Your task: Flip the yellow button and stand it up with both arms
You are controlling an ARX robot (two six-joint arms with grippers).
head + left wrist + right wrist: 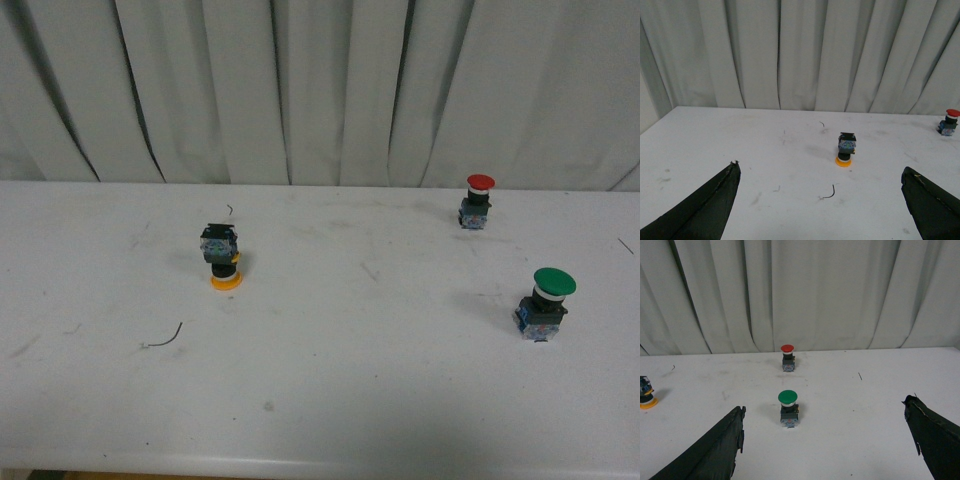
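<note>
Cropping is hiding most of both tools: the left tool (820,169) is showing two black wedge fingers (710,207), spread wide and gripping nothing, and the right tool (825,405) is gaping likewise, empty. The yellow button (224,262) is sitting inverted on the left of the scuffed white table (350,400), round cap down, boxy dark body up; the right wrist view's edge is slicing it. The red button (479,202) and green button (546,302) are standing upright, well right of it.

Robot lab or test-bench setup, going by the staging. Scuffed white table (400,400) with a plain pale curtain (300,90) hung as backdrop right behind it. Loose industrial push-button switches sit on it: yellow button (222,262), red-capped button (478,202), green-capped button (545,303).
</note>
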